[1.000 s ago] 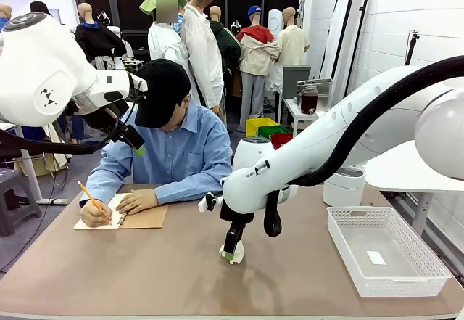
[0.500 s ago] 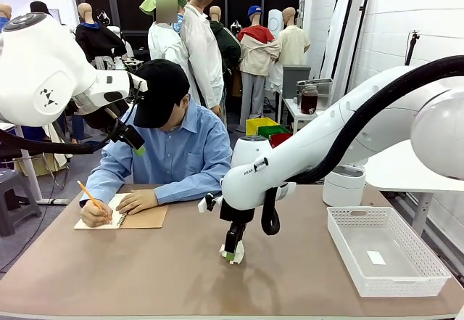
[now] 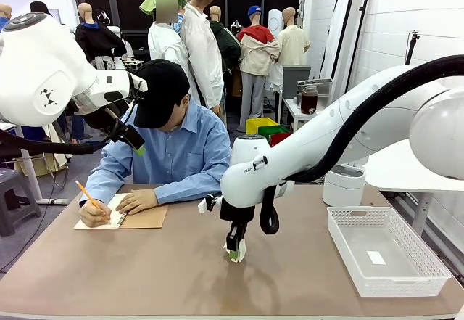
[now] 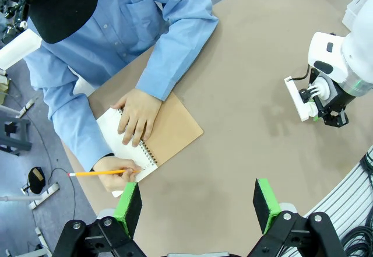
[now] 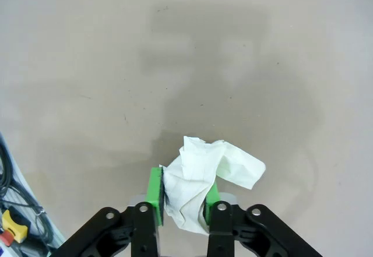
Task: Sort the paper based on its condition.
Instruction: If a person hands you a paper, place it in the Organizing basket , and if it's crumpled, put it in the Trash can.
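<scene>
1. The brown table [image 3: 145, 269] lies bare through its middle and near side. Things sit at its edges: a white mesh basket [image 3: 341, 244] at the robot's right, and a spiral notebook [image 4: 172, 134] at the far left, under the person's hands.
2. The right gripper [image 5: 182, 193] points down at mid-table, its green pads narrowed onto a crumpled paper [image 5: 204, 169]. One loose fold sticks out sideways beyond the fingers.
3. The left gripper [image 4: 197, 206] hangs high over the table's left side with its jaws wide apart and nothing between them.
4. The person's one hand [image 4: 116, 178] holds a yellow pencil [image 4: 99, 173] at the page, and the other hand [image 4: 139, 114] rests flat on the notebook.
5. Whether the paper's underside touches the tabletop cannot be told. A small white scrap [image 3: 376, 257] lies in the basket.
</scene>
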